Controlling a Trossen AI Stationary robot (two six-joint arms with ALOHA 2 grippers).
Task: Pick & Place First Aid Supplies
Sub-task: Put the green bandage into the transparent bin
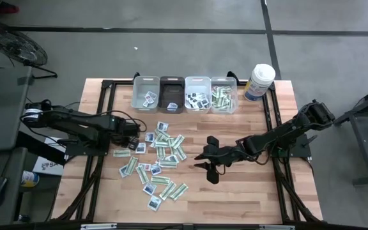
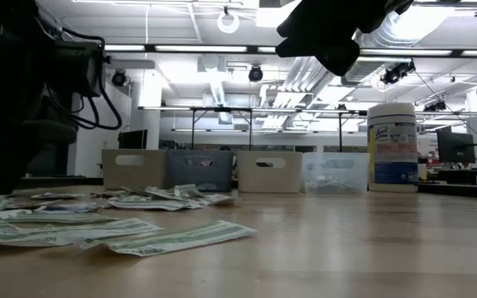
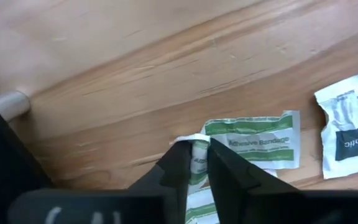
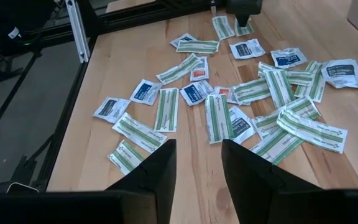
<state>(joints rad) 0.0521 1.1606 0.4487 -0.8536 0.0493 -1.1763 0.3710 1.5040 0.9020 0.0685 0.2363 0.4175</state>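
Hidden under the left gripper (image 3: 192, 163): most of one green-and-white strip (image 3: 197, 163) (an end pokes up), pinched between nearly closed jaws near the tabletop's left edge. Scattered packets (image 1: 158, 163) mid-table; right gripper (image 4: 194, 163) above them, parted, empty

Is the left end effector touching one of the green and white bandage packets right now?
Touching. The left wrist view shows the left end effector with both fingers pinched on the edge of a green-and-white bandage packet, no gap visible.
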